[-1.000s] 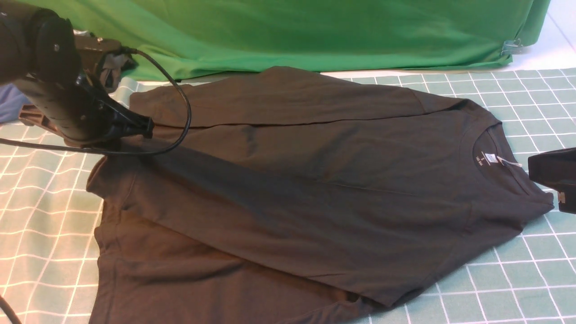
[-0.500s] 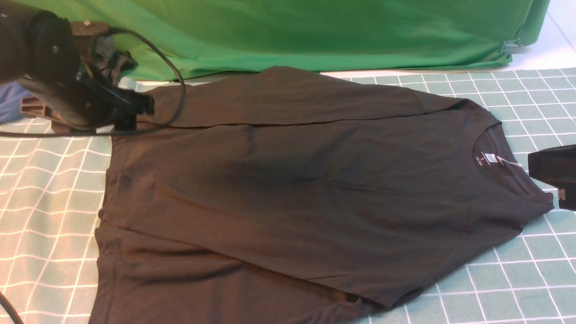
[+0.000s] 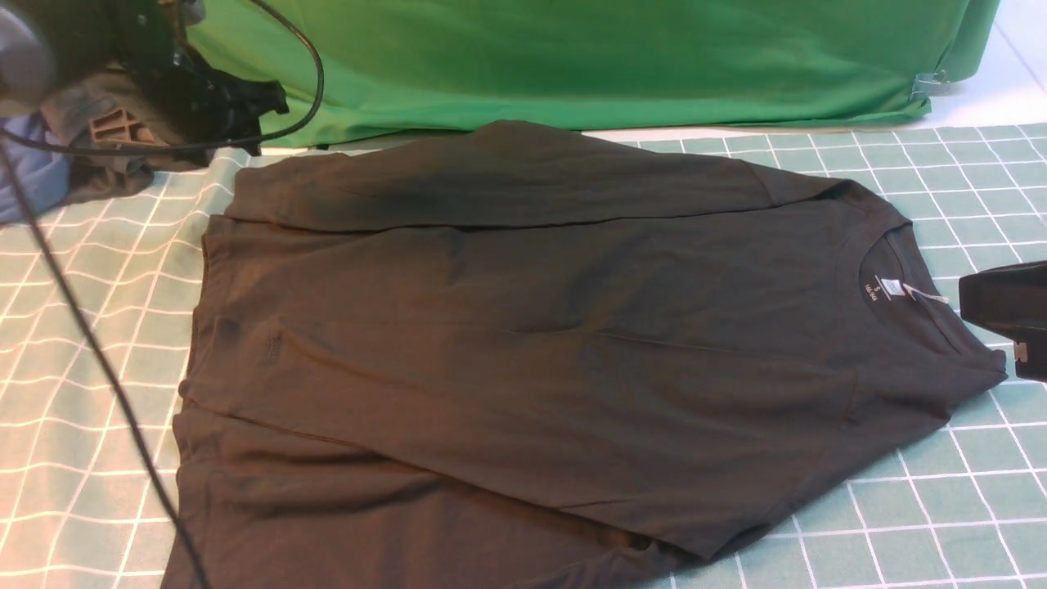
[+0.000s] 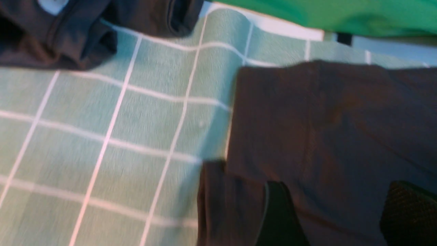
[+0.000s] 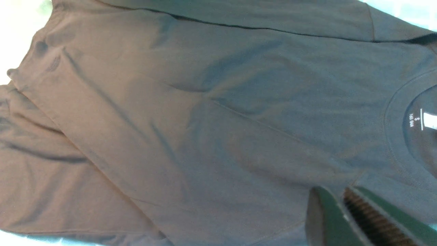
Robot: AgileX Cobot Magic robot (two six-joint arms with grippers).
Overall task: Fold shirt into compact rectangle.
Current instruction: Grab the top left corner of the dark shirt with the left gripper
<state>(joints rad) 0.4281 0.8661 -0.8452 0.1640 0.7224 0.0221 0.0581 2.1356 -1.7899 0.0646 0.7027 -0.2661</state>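
Black fingers (image 4: 278, 212) of the left gripper (image 4: 336, 189) stand wide apart and hold nothing. They hang over the far-left corner of the shirt (image 3: 532, 343). Fingers (image 5: 321, 218) of the right gripper (image 5: 333, 193) stand almost together high above the shirt; they pinch no cloth.

We judge the step in hand to be taking the hem for a fold toward the collar. We lower the open fingers squarely over the corner, take every layer, and keep the cable (image 3: 106, 368) off the cloth. We carry the hem low and parallel to the shirt's long axis so the edges stay aligned.

The shirt lies flat on the checked mat (image 3: 941, 507), its near side still spread out toward the front. Its long axis runs left to right. The collar and label (image 3: 891, 288) point right, the hem left.
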